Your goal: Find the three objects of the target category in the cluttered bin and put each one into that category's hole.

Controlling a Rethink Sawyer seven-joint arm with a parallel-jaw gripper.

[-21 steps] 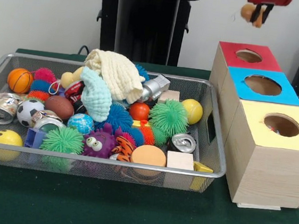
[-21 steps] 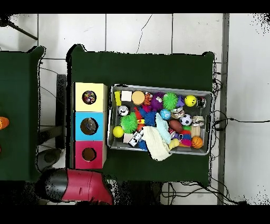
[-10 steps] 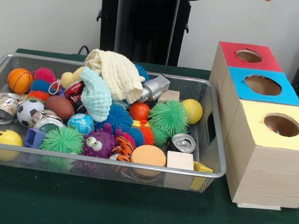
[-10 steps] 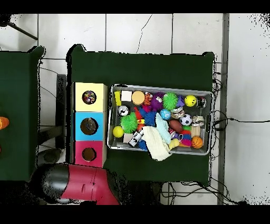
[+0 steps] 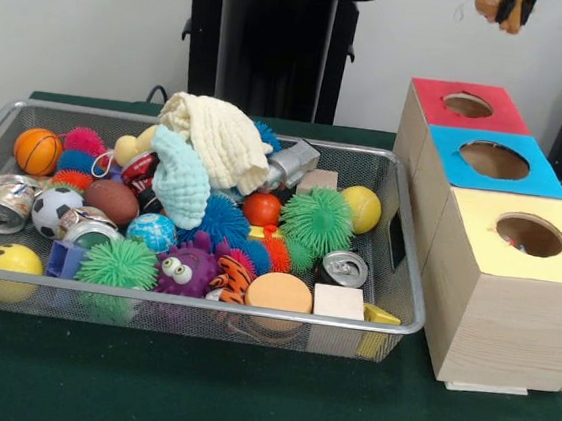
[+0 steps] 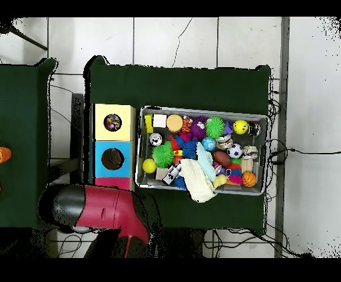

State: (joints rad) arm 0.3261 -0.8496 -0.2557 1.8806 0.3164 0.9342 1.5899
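Above the red-topped box [image 5: 467, 107], the gripper [image 5: 505, 9] is hanging, fingers clamping a small orange toy [image 5: 491, 3].

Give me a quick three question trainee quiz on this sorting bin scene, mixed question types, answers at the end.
1. True or false: the wire bin sits beside three wooden boxes.
2. Which box top is nearest the camera in the front view? A red, B blue, C yellow.
3. Fill in: the gripper hangs above the ____ box.

Key: 1 true. 2 C, the yellow box. 3 red.
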